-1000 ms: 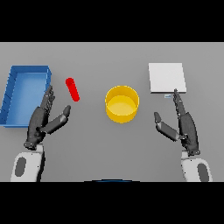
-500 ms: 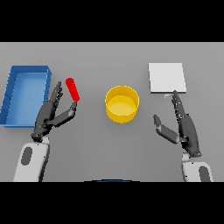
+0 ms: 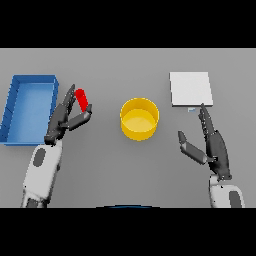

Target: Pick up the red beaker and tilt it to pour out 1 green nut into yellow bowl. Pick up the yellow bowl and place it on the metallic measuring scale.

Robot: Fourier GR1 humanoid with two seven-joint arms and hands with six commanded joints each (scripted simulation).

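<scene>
**Left hand at the red beaker, bowl waiting mid-table**

Nearest the lower edge, the right hand (image 3: 214, 145) stands on the right side of the grey table (image 3: 110, 165), palm turned inward. Its fingers are straight and point away toward the far side, with the thumb spread out to the left; it holds nothing and touches nothing.

On the left side, a little farther out, the left hand (image 3: 62, 122) reaches up and to the right from its white forearm. Its fingers lie extended along the left side of the red beaker (image 3: 82, 100), while the thumb angles in under the beaker's lower end. The fingers look loose rather than wrapped, and a firm grip cannot be confirmed; the hand is at least just beside the beaker, possibly touching it. The beaker is a small red cylinder, leaning slightly to the left, on the table between the blue tray and the bowl.

The yellow bowl (image 3: 140, 118) sits near the middle of the table, upright and well apart from both hands. It is empty.

The blue tray (image 3: 15, 107) lies at the left edge, just beside the left hand.

Farthest on the right, the metallic measuring scale (image 3: 190, 88) shows as a pale square plate, just beyond the right hand's fingertips.
</scene>
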